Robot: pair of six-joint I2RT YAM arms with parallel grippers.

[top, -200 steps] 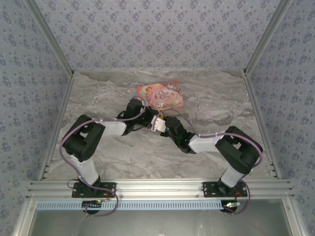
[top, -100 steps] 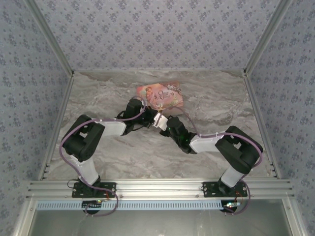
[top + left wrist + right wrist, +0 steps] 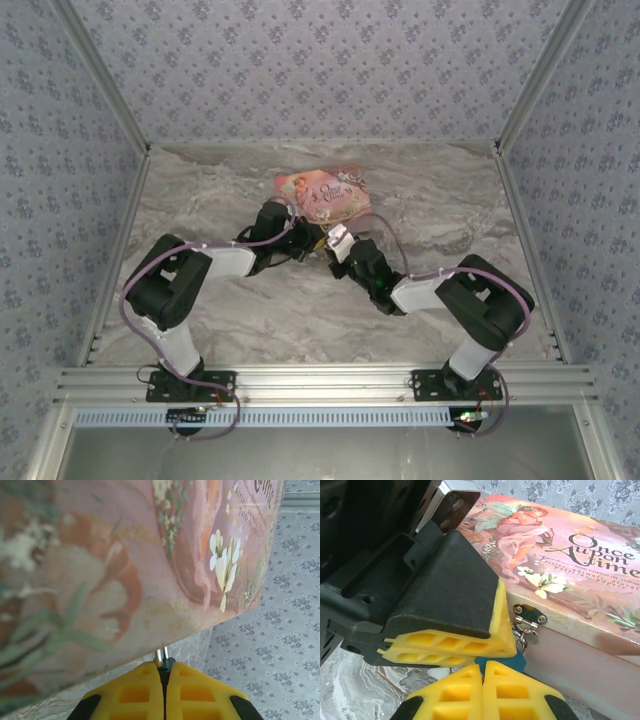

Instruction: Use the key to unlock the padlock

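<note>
Marbled counter [image 3: 200, 210], w/ papered walls round it. Pink illustrated box [image 3: 325, 195] sits toward the back, and both arms reach in & meet at its near edge. L fingers [image 3: 159, 674] are pressed fully together w/ the padlock [image 3: 160, 656] nipped at the tips. Its silvery shackle & a bit of dark body poke out, right up against the box's side. R fingers [image 3: 487, 674] are also shut tight, tips v. close to the L ones. Can't tell if anything's held btwn them. In R wrist view a metal hasp [image 3: 527, 616] sits on the box front. The padlock hangs from it, teal body just beside both sets of fingertips.
</note>
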